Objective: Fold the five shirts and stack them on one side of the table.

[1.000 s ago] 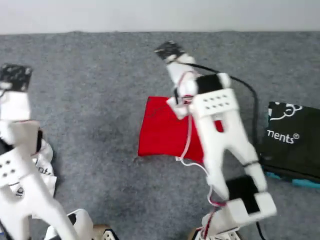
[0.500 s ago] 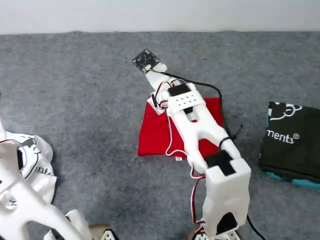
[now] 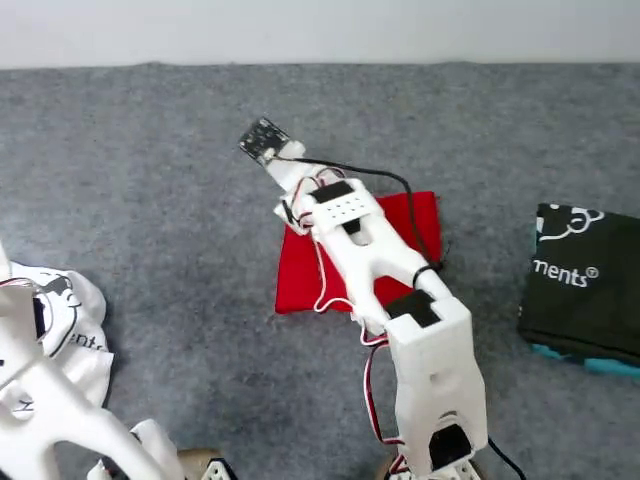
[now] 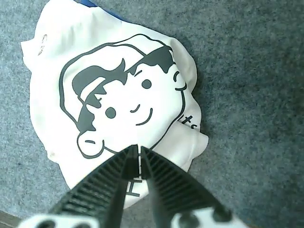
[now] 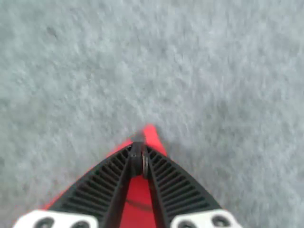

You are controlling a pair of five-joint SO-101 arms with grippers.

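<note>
The grey felt table [image 3: 160, 180] is viewed steeply from above by the fixed high camera, with the arm bases at the frame's lower edge. The left wrist camera is pointed down, close over the white cartoon-face shirt [image 4: 114, 95], which is also seen at the high view's lower left. The right wrist camera is held close over a corner of the folded red shirt [image 5: 151, 135], which is shared with the high view's centre.
</note>
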